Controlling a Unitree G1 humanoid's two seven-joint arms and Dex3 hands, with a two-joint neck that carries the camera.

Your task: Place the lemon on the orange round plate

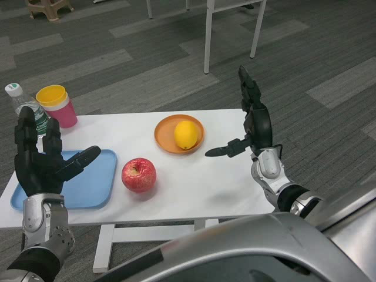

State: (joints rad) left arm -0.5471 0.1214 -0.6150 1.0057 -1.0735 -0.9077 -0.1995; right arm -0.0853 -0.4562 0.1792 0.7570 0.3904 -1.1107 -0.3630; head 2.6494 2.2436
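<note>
- The left hand was raised over the table's near left part, palm forward, fingers spread and upright, thumb reaching rightward; it grasped nothing.
- A blue tray lay under and just beyond that hand, its right edge past the thumb tip.
- An apple sat on the table to the right of the left thumb, near the tray but apart from it.
- The right hand was lifted at the table's right edge, fingers straight up and released, thumb pointing left toward the plate; nothing was in it.
- The lemon rested on the orange plate, a little left of the right thumb tip and apart from it.
- Beyond the left fingertips stood a bottle with a white cap, and just right of it a pink cup with a yellow lid.
- Farther off, white table legs and a stool stood on grey carpet.
</note>
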